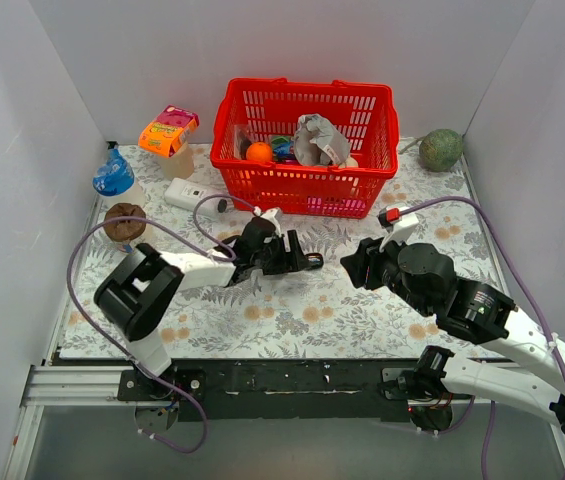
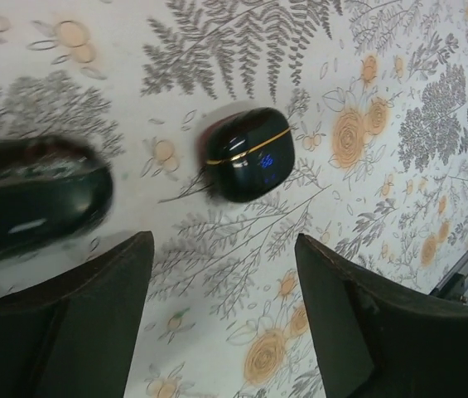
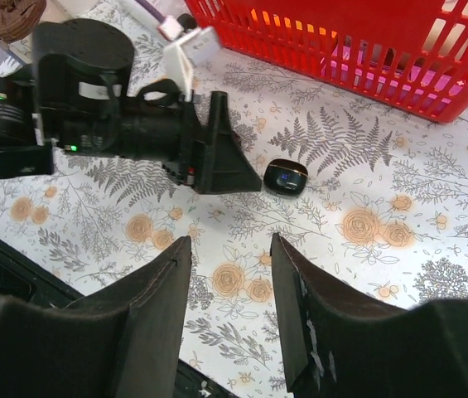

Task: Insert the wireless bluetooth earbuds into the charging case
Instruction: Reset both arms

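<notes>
The charging case (image 2: 248, 154) is a glossy black oval lying on the flowered cloth with its lid down, a gold seam line and a blue lit display on its front. It also shows in the right wrist view, where the charging case (image 3: 287, 176) sits just right of the left gripper's fingers (image 3: 217, 157). My left gripper (image 2: 224, 240) is open and empty, with the case a little ahead of its tips. My right gripper (image 3: 230, 240) is open and empty, short of the case. The earbuds are out of view. In the top view the left gripper (image 1: 307, 262) faces the right gripper (image 1: 352, 268).
A red basket (image 1: 307, 150) with several items stands at the back. A white box with a black cap (image 1: 194, 195), a blue bottle (image 1: 112, 178), an orange packet (image 1: 167, 130) and a brown object (image 1: 124, 222) sit at the left. A green ball (image 1: 442, 150) lies back right.
</notes>
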`<state>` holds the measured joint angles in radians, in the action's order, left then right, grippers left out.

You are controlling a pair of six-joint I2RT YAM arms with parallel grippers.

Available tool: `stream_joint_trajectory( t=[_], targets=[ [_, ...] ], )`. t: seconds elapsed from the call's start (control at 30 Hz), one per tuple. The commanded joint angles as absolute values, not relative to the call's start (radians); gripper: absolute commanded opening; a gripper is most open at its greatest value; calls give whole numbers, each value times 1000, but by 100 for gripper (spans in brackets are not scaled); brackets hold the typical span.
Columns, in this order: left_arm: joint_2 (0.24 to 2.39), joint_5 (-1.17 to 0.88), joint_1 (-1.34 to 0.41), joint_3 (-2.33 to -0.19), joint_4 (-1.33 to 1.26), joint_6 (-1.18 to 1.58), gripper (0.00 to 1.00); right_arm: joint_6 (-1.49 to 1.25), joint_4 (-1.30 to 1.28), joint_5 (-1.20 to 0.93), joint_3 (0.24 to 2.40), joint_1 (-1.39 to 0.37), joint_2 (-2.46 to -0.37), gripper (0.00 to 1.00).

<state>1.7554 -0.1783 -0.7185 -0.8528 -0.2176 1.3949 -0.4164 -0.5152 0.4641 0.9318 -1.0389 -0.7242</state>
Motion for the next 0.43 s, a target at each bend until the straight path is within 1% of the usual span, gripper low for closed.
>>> stream_joint_trajectory(
  t=[0.0, 0.1, 0.13, 0.17, 0.2, 0.23, 0.3, 0.4],
  targets=[
    [1556, -62, -695, -801, -51, 1356, 71, -428, -483, 465, 913, -1040, -712, 51],
    [1412, 35, -693, -781, 44, 1358, 79, -420, -482, 474, 910, -1040, -719, 52],
    [1378, 102, -693, -776, 57, 1368, 84, -419, -480, 480, 907, -1040, -722, 52],
    [1300, 154, -698, -770, 70, 1397, 90, -414, -477, 485, 904, -1040, -724, 52],
    [1269, 207, -701, -759, 80, 1426, 98, -414, -476, 486, 900, -1040, -730, 52],
    [1237, 281, -703, -750, 93, 1463, 98, -413, -476, 489, 899, -1040, -733, 52],
    [1188, 296, -706, -752, 129, 1503, 98, -411, -462, 491, 891, -1040, -741, 52],
    [1178, 285, -707, -796, 196, 1513, 98, -407, -448, 492, 890, -1040, -755, 53]
  ],
)
